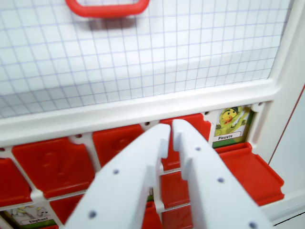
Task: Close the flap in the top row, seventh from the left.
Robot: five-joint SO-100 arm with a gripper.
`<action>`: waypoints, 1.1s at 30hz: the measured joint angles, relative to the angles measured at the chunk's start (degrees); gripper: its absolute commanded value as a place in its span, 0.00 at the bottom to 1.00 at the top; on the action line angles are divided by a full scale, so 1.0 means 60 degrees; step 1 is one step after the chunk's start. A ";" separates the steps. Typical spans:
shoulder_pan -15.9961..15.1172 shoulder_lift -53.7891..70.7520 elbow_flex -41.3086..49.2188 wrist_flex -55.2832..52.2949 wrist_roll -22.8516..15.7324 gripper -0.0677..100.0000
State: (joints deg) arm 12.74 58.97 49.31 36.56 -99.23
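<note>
Nothing here is telling me the room itself; I am looking at a tabletop game set-up. Beyond the pincer a white game board is showing red flaps, a cartoon card at its right, and a gridded panel.

red handle cut off by the top edge, jaws hiding middle flaps — lower-left card cropped and blurred

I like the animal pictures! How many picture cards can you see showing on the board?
2. One, labelled Pieuvre, sits in the top row at the wrist view's right above its open red flap. Another peeks in at the bottom left. The gripper may hide more.
</note>
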 measured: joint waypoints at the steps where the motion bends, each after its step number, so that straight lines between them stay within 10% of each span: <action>1: 0.0000 0.0205 0.0029 0.0073 0.0059 0.00; 33: -0.1685 0.6606 0.0337 0.7354 0.1143 0.00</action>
State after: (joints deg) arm 2.64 98.61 51.33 80.68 -92.37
